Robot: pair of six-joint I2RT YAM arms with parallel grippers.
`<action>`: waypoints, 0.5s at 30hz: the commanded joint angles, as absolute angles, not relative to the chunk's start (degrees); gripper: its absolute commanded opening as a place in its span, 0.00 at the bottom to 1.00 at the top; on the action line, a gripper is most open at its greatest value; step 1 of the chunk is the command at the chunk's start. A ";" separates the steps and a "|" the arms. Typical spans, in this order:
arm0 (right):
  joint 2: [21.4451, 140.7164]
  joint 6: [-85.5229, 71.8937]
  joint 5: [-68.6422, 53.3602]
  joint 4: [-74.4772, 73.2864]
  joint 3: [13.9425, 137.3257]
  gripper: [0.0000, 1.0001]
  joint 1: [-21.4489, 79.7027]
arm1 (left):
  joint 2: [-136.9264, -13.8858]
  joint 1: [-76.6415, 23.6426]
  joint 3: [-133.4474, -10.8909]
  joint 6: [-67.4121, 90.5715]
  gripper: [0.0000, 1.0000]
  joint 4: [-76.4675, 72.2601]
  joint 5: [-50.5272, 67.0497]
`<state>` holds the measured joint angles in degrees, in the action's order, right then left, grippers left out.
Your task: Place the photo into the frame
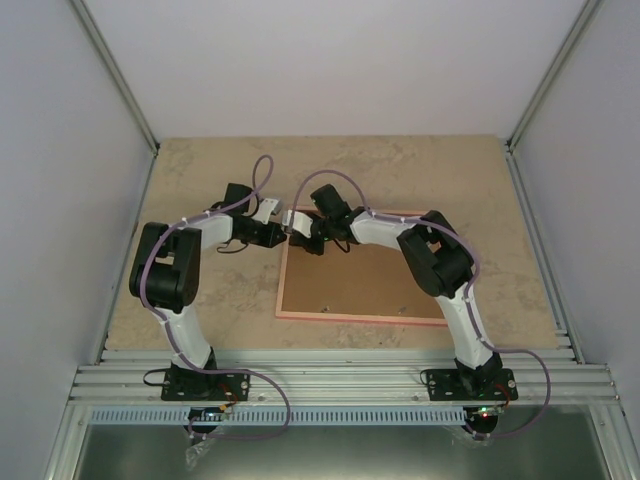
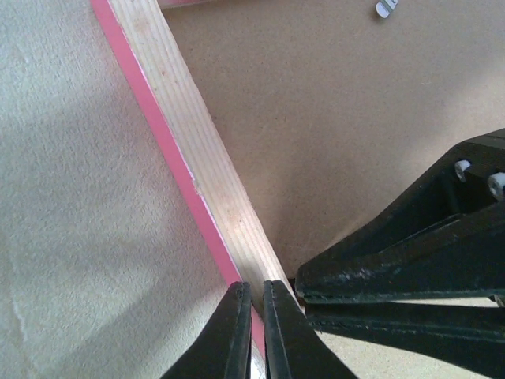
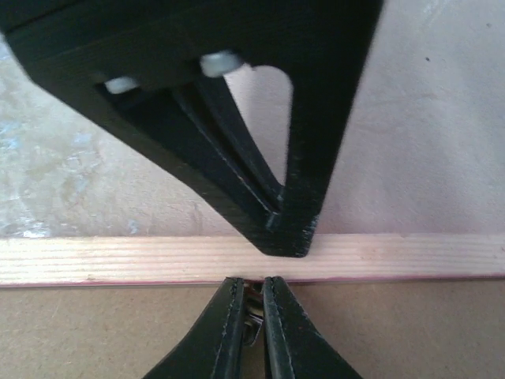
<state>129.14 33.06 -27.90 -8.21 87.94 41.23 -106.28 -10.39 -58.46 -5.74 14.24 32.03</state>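
Note:
The pink frame (image 1: 350, 318) lies face down on the table with a brown backing board (image 1: 360, 285) inside it. The photo is hidden in every view. Both grippers meet at the frame's left rail near its far corner. My left gripper (image 2: 257, 290) is shut, its tips down on the pink outer edge of the wooden rail (image 2: 197, 158). My right gripper (image 3: 252, 283) comes from the board side, its jaws slightly open over a small metal tab (image 3: 253, 304) at the rail's inner edge (image 3: 118, 259). The two grippers' fingertips lie a rail's width apart.
The backing board (image 2: 316, 103) fills the frame, and another metal tab (image 2: 384, 8) sits on it farther along. Beige stone-patterned table (image 1: 200, 170) surrounds the frame. Aluminium posts and grey walls close in the left, right and back sides.

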 commanded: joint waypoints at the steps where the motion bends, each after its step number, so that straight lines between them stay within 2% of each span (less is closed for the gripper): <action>1: 133.59 25.55 -16.09 -8.24 84.81 0.10 41.24 | -111.00 -12.76 -56.06 -6.95 0.07 20.52 26.33; 4: 133.22 21.53 -14.54 -4.09 84.49 0.08 41.39 | -111.33 -13.45 -56.06 -6.55 0.07 20.78 26.39; 9: 130.28 20.51 -20.56 -0.83 82.74 0.11 41.64 | -111.34 -13.47 -56.22 -5.57 0.07 20.48 25.83; 15: 122.81 24.44 -29.19 -8.92 85.32 0.26 40.56 | -109.22 -10.06 -57.48 -3.62 0.11 18.84 25.90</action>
